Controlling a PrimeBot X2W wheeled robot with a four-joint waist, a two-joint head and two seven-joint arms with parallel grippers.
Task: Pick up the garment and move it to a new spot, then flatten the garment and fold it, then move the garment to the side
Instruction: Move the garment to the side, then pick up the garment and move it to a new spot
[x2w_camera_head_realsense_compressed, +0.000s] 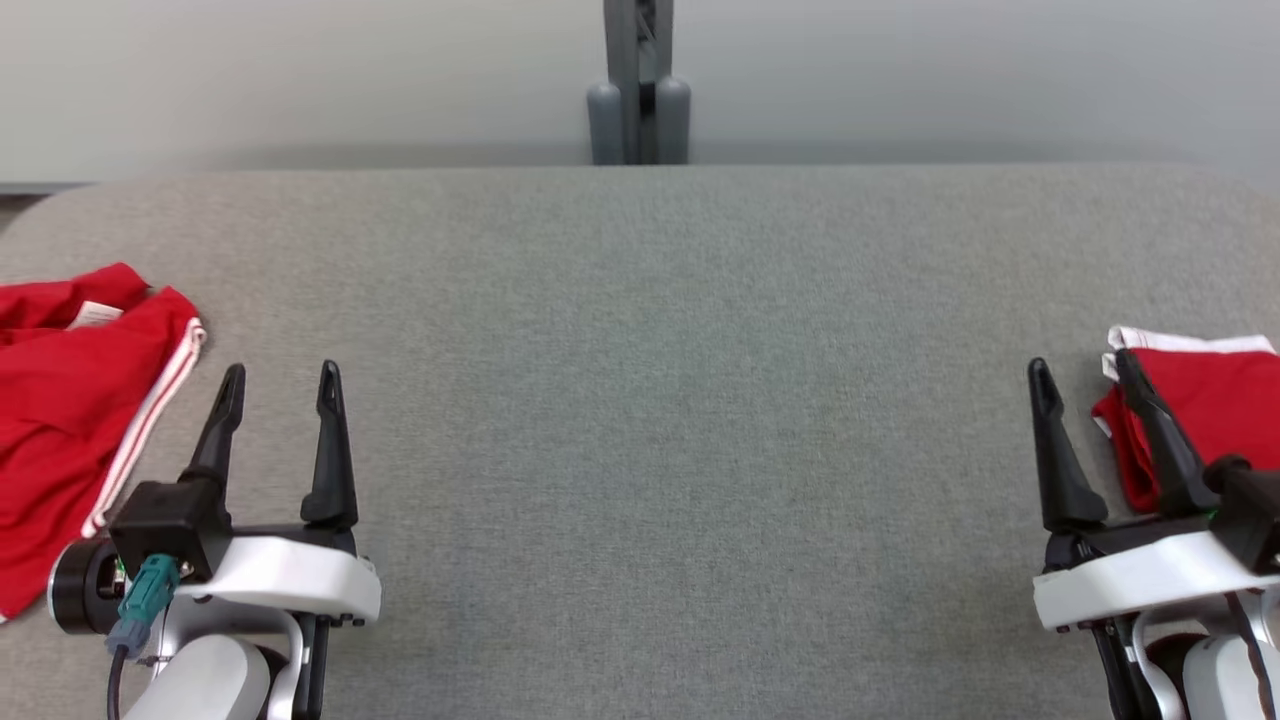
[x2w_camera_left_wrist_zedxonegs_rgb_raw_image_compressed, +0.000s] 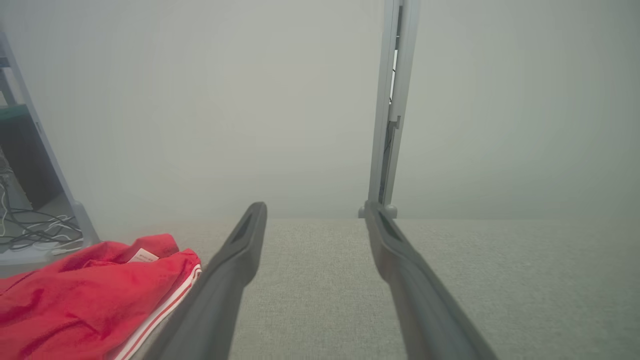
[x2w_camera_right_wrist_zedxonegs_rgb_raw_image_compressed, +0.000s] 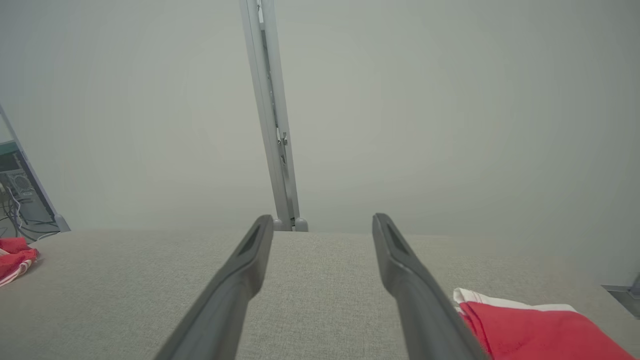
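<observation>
- Grippers first: left gripper (x2w_camera_head_realsense_compressed: 280, 370) at the lower left of the head view, right gripper (x2w_camera_head_realsense_compressed: 1082, 362) at the lower right, both with fingers spread wide and nothing held between them
- Both hover low over the grey table (x2w_camera_head_realsense_compressed: 640, 420), fingers pointing up the frame towards the grey post (x2w_camera_head_realsense_compressed: 638, 90) at top centre
- Over at the left edge lies a crumpled red garment (x2w_camera_head_realsense_compressed: 60, 410), rumpled and unfolded, its white-striped edge (x2w_camera_head_realsense_compressed: 150, 410) just beside the left gripper's outer finger and not touching it
- In the left wrist view that same heap sits at the lower left, a white label (x2w_camera_left_wrist_zedxonegs_rgb_raw_image_compressed: 142, 256) showing on top
- At the right edge there's a folded red garment (x2w_camera_head_realsense_compressed: 1225, 400), neat and squared, partly behind the right gripper's outer finger; whether finger and cloth touch, I can't tell
- My read: the folded piece looks finished and set aside, so the crumpled one is the job in hand, and we're at the very first step, the pick-up, with no grasp made yet
- Next move calls for the left gripper to swing left and down onto the heap, pinch a good bunch of cloth near the striped edge, then carry it to the open middle of the table for flattening
- Watch for a thin pinch; loose fabric like this could slip free on the lift
</observation>
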